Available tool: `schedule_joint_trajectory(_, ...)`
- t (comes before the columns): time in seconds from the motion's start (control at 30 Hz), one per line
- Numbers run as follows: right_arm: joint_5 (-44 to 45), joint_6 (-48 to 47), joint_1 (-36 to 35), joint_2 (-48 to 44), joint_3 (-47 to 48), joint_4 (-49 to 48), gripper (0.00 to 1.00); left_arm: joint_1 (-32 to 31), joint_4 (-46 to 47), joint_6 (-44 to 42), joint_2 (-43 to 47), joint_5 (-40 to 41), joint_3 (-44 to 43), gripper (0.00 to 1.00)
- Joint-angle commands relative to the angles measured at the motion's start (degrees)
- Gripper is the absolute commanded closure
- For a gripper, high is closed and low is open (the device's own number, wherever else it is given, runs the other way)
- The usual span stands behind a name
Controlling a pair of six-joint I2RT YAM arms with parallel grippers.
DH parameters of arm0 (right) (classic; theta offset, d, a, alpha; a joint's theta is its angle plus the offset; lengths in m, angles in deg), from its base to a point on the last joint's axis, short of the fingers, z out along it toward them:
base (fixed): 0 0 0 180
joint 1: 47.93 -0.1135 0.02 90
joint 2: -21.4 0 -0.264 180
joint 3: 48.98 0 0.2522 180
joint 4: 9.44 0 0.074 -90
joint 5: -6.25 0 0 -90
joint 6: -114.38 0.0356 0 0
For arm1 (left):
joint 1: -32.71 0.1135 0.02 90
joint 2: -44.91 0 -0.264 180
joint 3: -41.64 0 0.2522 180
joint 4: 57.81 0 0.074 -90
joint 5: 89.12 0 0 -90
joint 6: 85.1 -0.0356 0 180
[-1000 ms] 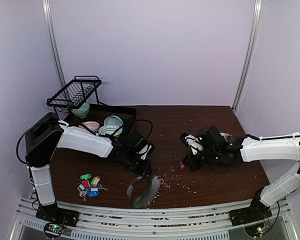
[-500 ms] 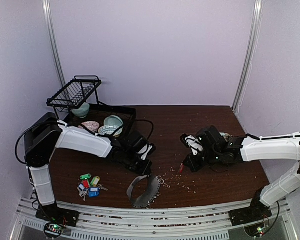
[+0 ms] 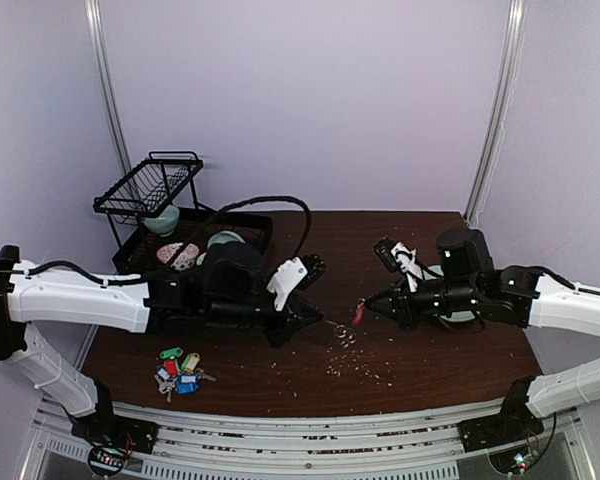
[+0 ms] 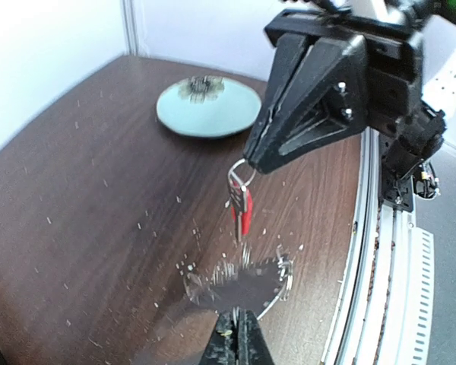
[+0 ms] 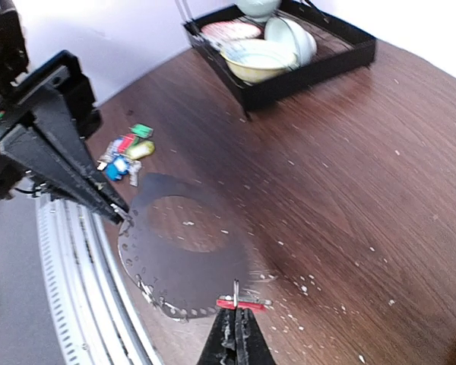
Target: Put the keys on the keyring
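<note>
**A:** Where's the keyring?

**B:** Mid-table, toward the near edge. The left gripper has its jaws pinched tight on the ring's rim. It points across the table, so the flat oval sticks out toward the other arm. From above it is edge-on and hard to make out.

**A:** And the right gripper?

**B:** Closed on the small wire ring of a red-tagged key, which hangs down from the fingertips. The key sits right at the far rim of the ring, by the row of small holes and wire rings. Whether metal touches metal I can't tell, because the ring is blurred in the left wrist view.

**A:** The other keys?

**B:** The loose keys lie in a heap at the front left, with green, blue, red and yellow tags. They are close to the table's near edge and well apart from both grippers.

**A:** How much room is there?

**B:** The two grippers meet nose to nose, with little gap between them. Behind and to the right of them the table is bare dark wood. In front of them it carries only scattered crumbs. The slotted rail runs along the near edge, just beside the ring in the wrist views.

**A:** Anything crowding the arms?

**B:** The dish rack with bowls stands at the back left, behind the left forearm. A pale green plate sits beyond the right gripper — near its arm, apart from the ring.
</note>
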Motion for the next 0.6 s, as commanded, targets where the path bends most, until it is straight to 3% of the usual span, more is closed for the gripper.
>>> schedule_joint_trajectory(0.0, -8.7, -2.8, 0.0, -2.9, 1.1, -2.0, 1.00, -0.6, 11.3, -8.5, 5.3, -0.9, 4.0, 1.00)
schedule_joint_trajectory(0.23, -15.8, -3.4, -0.3, -5.4, 1.1, -5.1, 1.00, -0.6, 15.9, -9.4, 7.6, -5.1, 6.1, 1.00)
schedule_joint_trajectory(0.43, -11.4, -3.3, -0.5, -4.7, 0.5, -2.7, 1.00, -0.6, 26.7, -6.9, 9.9, -9.7, 11.5, 1.00)
schedule_joint_trajectory(0.57, -7.7, -2.1, -0.5, -2.2, -1.0, -0.3, 1.00, -0.6, 25.8, -7.5, 10.1, -9.9, 11.3, 1.00)
